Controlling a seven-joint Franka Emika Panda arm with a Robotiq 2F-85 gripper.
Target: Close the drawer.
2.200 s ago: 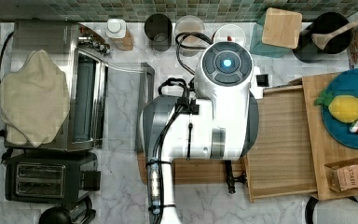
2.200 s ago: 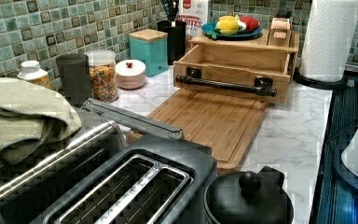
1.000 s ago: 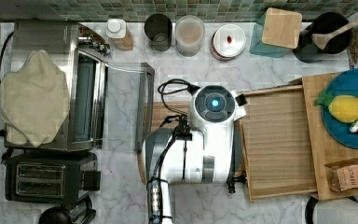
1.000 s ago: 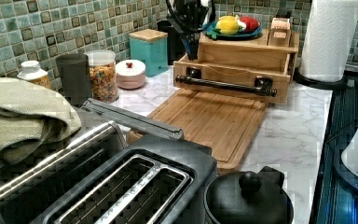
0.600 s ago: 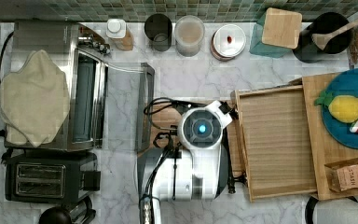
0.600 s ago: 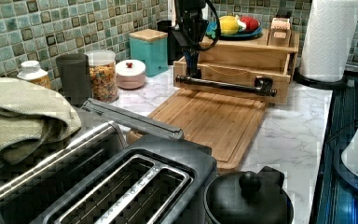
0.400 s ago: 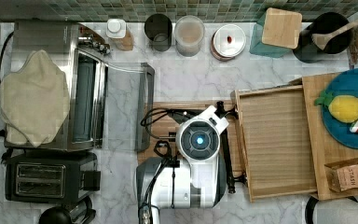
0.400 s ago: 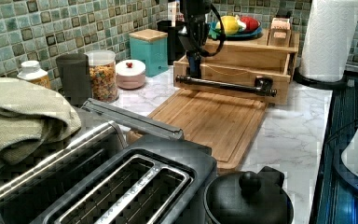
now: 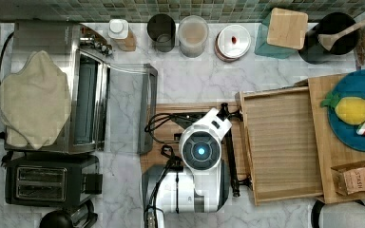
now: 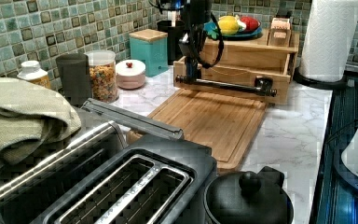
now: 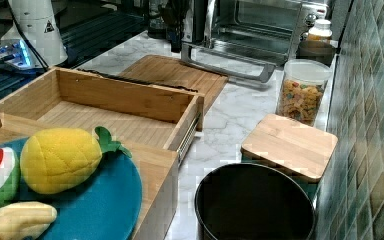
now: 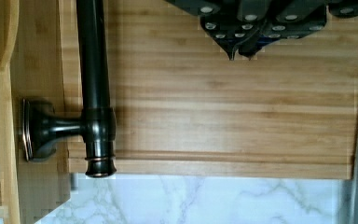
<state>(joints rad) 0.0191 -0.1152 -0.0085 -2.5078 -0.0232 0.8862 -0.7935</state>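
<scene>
Fingers [image 12: 240, 49] look pressed together, tips meeting with nothing between them, above the cutting board [image 12: 233, 102] and apart from the dark handle bar [image 12: 93, 79]. We note the drawer [image 9: 278, 147] stands pulled out from under the wooden top [image 9: 325, 142] with the blue plate [image 9: 356, 114], toward the top view's left.
</scene>
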